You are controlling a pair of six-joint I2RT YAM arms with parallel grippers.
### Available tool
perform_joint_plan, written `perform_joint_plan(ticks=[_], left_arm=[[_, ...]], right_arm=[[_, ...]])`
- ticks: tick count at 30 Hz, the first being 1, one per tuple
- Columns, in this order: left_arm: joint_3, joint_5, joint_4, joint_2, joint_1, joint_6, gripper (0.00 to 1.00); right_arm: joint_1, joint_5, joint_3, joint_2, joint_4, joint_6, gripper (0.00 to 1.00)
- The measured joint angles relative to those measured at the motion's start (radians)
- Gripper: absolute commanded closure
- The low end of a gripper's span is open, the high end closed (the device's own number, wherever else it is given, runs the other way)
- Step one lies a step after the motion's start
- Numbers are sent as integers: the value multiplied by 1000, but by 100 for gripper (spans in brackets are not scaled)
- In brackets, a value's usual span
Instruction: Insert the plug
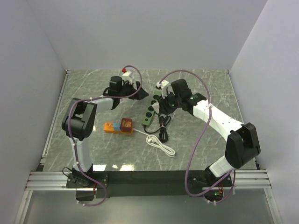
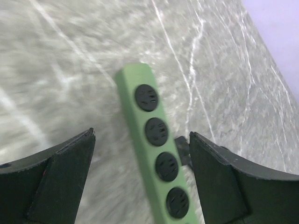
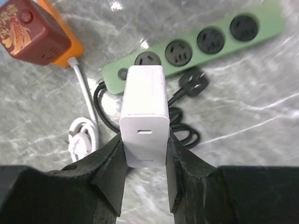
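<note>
One socket [image 3: 142, 58] hides partly behind the right hand's [image 3: 145, 139] charger [image 3: 144, 102].

Orange strip [image 1: 110, 127] carries 1 red cube [image 1: 125, 124]; white cable [image 1: 161, 145] beside.

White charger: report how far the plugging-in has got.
Done: the right gripper has its jaws shut on the white charger. In hand: it holds the charger by the green power strip, near the end socket beside the round button. Left: all four sockets look empty, so the charger is not yet seated. The left gripper hangs open beside the strip.
</note>
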Motion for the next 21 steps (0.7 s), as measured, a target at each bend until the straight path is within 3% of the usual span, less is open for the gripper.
perform_joint_plan(ticks=[7, 21], left_arm=[[-22, 54, -39, -29, 55, 55, 13], [-24, 80, -108, -15, 45, 95, 14]], right_arm=[[-32, -43, 187, 74, -144, -149, 100], [38, 0, 332, 302, -328, -268, 100]])
